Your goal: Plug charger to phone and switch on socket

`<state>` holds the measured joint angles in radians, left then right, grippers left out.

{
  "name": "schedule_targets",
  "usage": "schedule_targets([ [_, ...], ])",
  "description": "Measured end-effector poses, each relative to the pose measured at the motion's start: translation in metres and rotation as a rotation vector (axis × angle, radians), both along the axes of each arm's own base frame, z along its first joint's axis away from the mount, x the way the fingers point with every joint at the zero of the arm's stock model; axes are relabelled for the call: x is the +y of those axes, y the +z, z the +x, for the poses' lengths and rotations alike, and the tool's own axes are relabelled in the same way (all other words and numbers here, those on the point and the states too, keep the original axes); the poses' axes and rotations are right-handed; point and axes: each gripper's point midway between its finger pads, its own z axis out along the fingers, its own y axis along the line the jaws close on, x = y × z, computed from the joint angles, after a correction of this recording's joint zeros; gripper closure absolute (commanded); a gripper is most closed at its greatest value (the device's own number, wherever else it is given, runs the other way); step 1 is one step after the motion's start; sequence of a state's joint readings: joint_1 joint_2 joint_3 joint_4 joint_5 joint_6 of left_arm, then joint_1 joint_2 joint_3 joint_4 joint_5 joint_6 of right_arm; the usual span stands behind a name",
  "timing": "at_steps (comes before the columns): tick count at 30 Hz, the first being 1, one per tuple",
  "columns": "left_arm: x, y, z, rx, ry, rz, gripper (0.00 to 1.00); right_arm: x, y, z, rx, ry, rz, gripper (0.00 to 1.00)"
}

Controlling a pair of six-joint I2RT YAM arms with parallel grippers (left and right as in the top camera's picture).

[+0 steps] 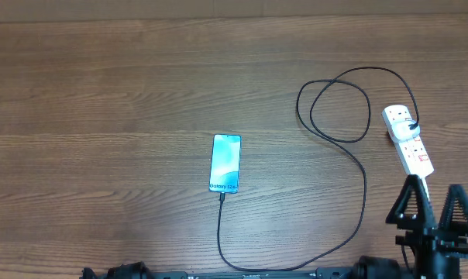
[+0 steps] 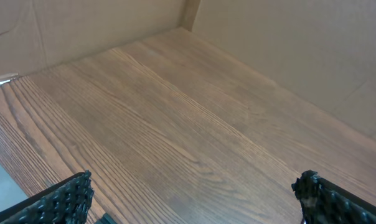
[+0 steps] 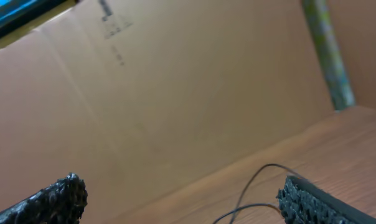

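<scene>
Seen from overhead, your slim, dark-framed, blue-screened phone (image 1: 225,164) lay flat near the centre of the brown wood-grain surface (image 1: 102,101), long axis running 12 to 6 o'clock. The long, thin black charger cable (image 1: 365,194) met the phone's 6 o'clock short edge with its small black connector tip (image 1: 222,194). You could not tell from that view whether the tip was fully seated.

From there the cable ran toward the surface's 6 o'clock edge and curved round toward 3 o'clock. It then climbed into two overlapping loops at about 2 o'clock before reaching the white oblong power strip (image 1: 408,141). The strip sat close to the 3 o'clock edge, angled slightly, and its switch positions were too small to read.

Your right hand (image 1: 433,190) stood wide open just at the strip's 6 o'clock end, gripping nothing. In its wrist view it faced a cardboard wall (image 3: 175,93), with a bit of cable between its fingers (image 3: 322,202).

Your left hand (image 2: 191,199) was also fully open and empty over bare wood, with cardboard walls at the far edges. From 7 to 12 o'clock of the phone, the surface offered wide, uncluttered room.
</scene>
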<state>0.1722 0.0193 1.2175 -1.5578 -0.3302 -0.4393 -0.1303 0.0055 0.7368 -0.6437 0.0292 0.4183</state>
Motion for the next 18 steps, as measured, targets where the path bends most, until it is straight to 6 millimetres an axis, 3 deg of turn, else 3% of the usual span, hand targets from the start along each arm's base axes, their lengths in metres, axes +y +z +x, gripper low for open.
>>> schedule_targets([
  [7,0.0,0.0,0.0,0.0,0.0,0.0,0.0,-0.008,-0.012,0.017,-0.01,-0.034,0.004,0.0],
  [18,0.0,0.0,0.0,0.0,0.0,0.0,0.0,-0.004,-0.06,0.07,-0.064,0.025,-0.009,0.0],
])
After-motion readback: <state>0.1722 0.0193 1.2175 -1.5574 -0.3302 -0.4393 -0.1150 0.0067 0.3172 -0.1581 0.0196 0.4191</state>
